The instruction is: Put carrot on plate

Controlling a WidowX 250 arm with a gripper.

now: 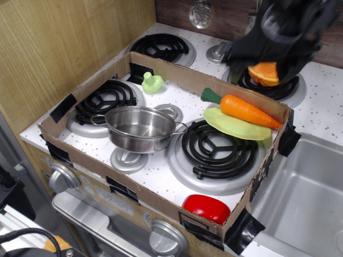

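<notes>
We see the carrot (244,109) lying lengthwise across the plate (236,127), stem up-left, below-left of our blurred gripper (284,37), whose jaws we cannot read.

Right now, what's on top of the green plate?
The carrot lies on its side across the plate, stem end overhanging the left rim. Nothing else is on it. The gripper is blurred, well above and clear.

The long tapered orange plastic toy carrot (245,110) lies on the thin round lime-green plastic plate (236,126). Left of the plate stands the shiny steel pot (140,128). Behind the plate sits the orange halved fruit-shaped toy (263,73); before it lies the red rounded toy (207,208).
</notes>
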